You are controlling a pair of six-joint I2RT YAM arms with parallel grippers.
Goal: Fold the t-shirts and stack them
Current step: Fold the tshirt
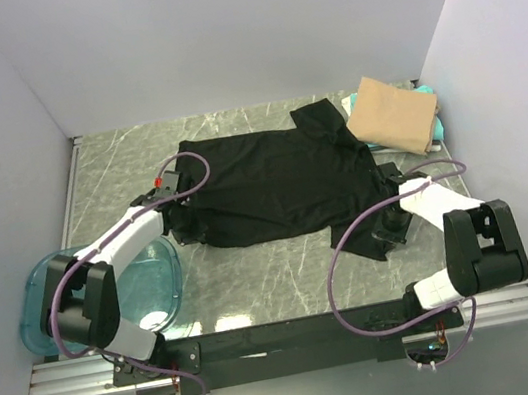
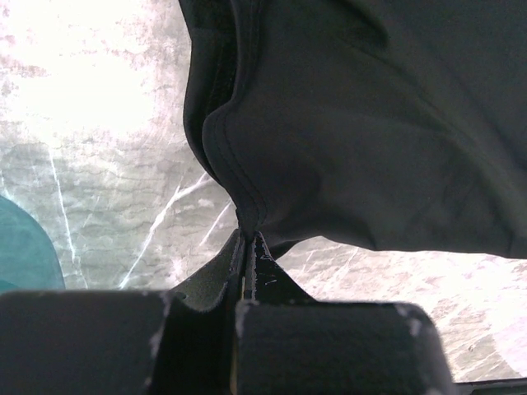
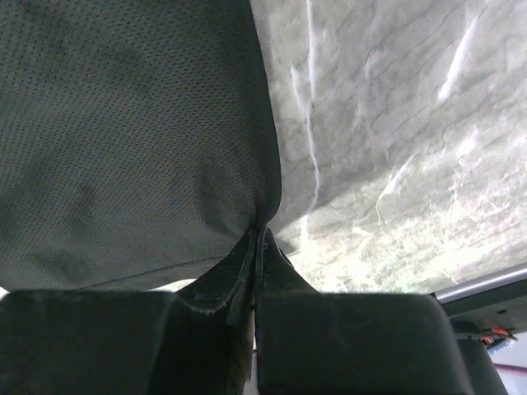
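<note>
A black t-shirt (image 1: 277,183) lies spread across the middle of the marble table. My left gripper (image 1: 172,216) is shut on its left edge; the left wrist view shows the hem (image 2: 247,216) pinched between the jaws and the black cloth (image 2: 370,115) lifted above the table. My right gripper (image 1: 386,199) is shut on its right edge; the right wrist view shows the black mesh fabric (image 3: 132,140) pinched at the fingertips (image 3: 262,239). A folded tan t-shirt (image 1: 393,113) lies at the back right on a teal one (image 1: 438,126).
A clear blue plastic tub (image 1: 137,285) sits at the table's front left, beside the left arm; its edge shows in the left wrist view (image 2: 25,247). White walls enclose the table on three sides. A metal rail (image 1: 288,340) runs along the near edge.
</note>
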